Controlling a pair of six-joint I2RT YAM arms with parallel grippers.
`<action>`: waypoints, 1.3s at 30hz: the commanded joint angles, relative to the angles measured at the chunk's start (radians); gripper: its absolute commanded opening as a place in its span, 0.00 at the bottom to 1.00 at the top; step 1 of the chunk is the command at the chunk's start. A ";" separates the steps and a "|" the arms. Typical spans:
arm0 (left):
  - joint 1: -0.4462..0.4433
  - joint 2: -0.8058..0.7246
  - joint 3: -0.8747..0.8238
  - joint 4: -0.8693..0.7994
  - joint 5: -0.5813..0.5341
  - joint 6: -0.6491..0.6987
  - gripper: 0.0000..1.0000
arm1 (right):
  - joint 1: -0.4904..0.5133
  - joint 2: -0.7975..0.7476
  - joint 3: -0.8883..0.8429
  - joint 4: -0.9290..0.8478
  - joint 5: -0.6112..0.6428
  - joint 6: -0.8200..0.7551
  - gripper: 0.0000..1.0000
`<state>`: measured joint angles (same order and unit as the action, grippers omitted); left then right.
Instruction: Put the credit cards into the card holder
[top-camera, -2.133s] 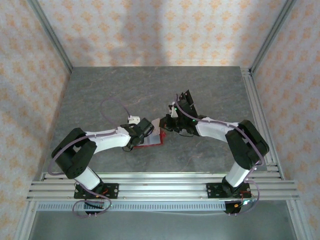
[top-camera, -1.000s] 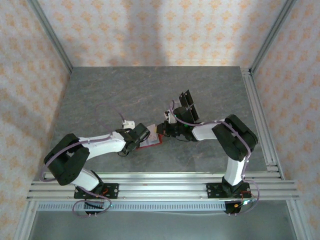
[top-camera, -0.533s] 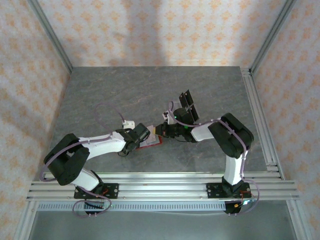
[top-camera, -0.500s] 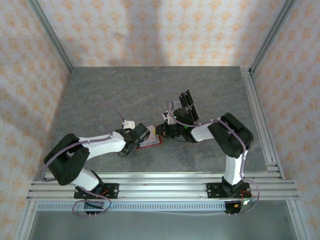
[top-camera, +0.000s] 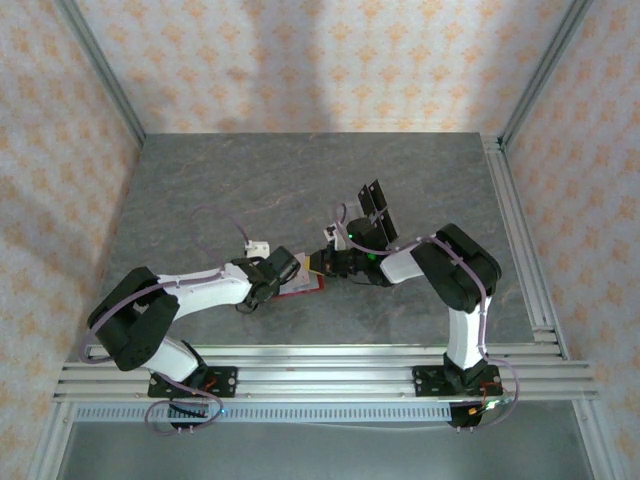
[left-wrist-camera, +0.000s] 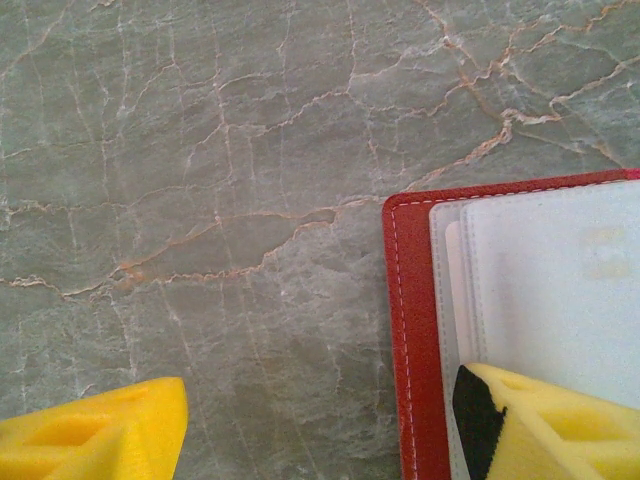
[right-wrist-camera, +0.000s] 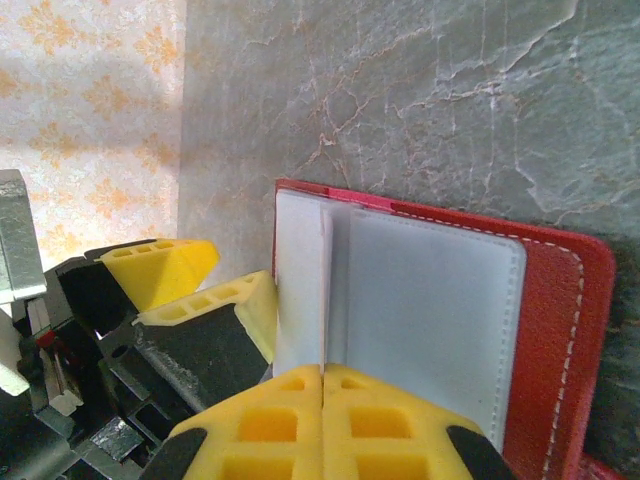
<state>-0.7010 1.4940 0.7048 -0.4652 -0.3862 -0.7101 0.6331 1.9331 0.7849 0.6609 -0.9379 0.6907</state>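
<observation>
Left gripper (left-wrist-camera: 322, 395), fingers apart, pinned the wallet (left-wrist-camera: 410, 300) at 9 o'clock; right gripper (right-wrist-camera: 322, 375) pinched 1 card (right-wrist-camera: 325, 280) for slotting.

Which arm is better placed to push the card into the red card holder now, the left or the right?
Right. The right gripper has its jaws shut on the credit card, just over the pale pocket of the card holder. The left gripper is open, with one jaw over the holder.

Card holder (left-wrist-camera: 408, 330) cut off right and bottom, left wrist view. Credit card (right-wrist-camera: 325, 260) base hidden between right gripper (right-wrist-camera: 323, 378) fingertips.
</observation>
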 joint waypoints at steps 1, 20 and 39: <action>-0.009 0.009 -0.022 -0.024 -0.032 -0.015 0.72 | -0.003 0.014 -0.017 0.058 -0.022 0.009 0.00; -0.009 0.015 -0.024 -0.020 -0.028 -0.017 0.72 | 0.006 0.075 -0.036 0.148 -0.013 0.078 0.00; -0.013 0.016 -0.025 -0.018 -0.029 -0.019 0.72 | 0.019 0.102 0.014 0.090 -0.045 0.068 0.00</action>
<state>-0.7074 1.4948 0.7029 -0.4603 -0.3943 -0.7101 0.6403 2.0190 0.7834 0.7769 -0.9665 0.7822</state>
